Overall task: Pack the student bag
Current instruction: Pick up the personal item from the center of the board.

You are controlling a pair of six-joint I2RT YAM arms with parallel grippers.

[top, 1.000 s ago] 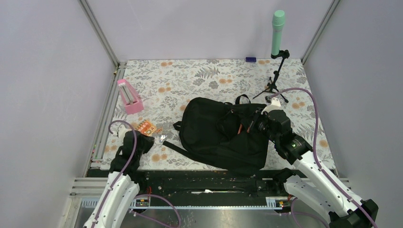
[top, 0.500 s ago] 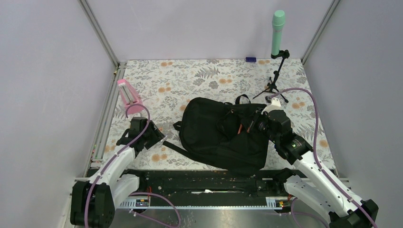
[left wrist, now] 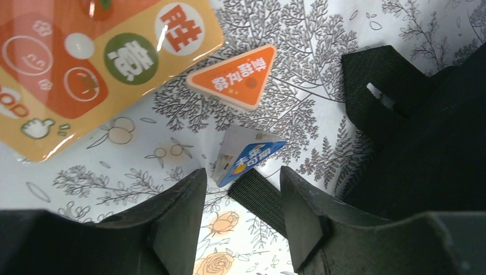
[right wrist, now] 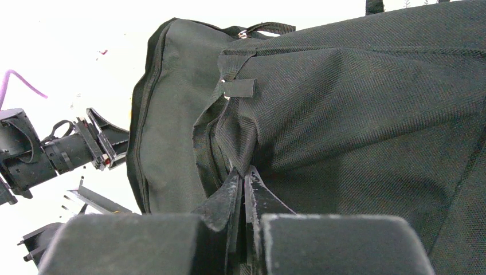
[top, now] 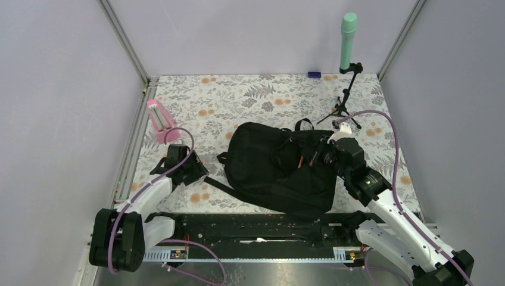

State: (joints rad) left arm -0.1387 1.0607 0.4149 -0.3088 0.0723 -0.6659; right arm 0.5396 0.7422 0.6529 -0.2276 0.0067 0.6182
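Near edge, my left side. The left gripper [left wrist: 240,186] hangs low over the floral table cover [top: 238,101]. Its fingers are parted about halfway, with nothing between them.

Through the gap in the wrist view I see a small blue-and-white triangular packet [left wrist: 247,154]. One corner lies against a black strap [left wrist: 258,197] running off the bag. I read this as lining up for a pick: the jaws straddle the packet without touching it. The strap sits so close that one pinch could catch both, so that needs watching.

Just beyond lies an orange triangular packet [left wrist: 234,77], and beside it a glossy orange card [left wrist: 86,74] with printed characters. Both lie flat and loose, apart from the bag. I take them as items waiting to go in.

Centre. The student bag [top: 280,170] lies slumped on the cover between the two arms, carry loop toward the far side.

The right gripper [right wrist: 243,179] is clamped tight on a fold of the bag's fabric beside a seam, on the bag's right side. My guess is that it holds the mouth up so the left arm has somewhere to drop things. No view shows me the opening itself.

Far side. A pink holder [top: 161,121] stands at the left. A mint-green cylinder on a small tripod [top: 348,42] is at the far right, and a small dark-blue block [top: 314,74] sits at the back edge. All are well apart from the work.
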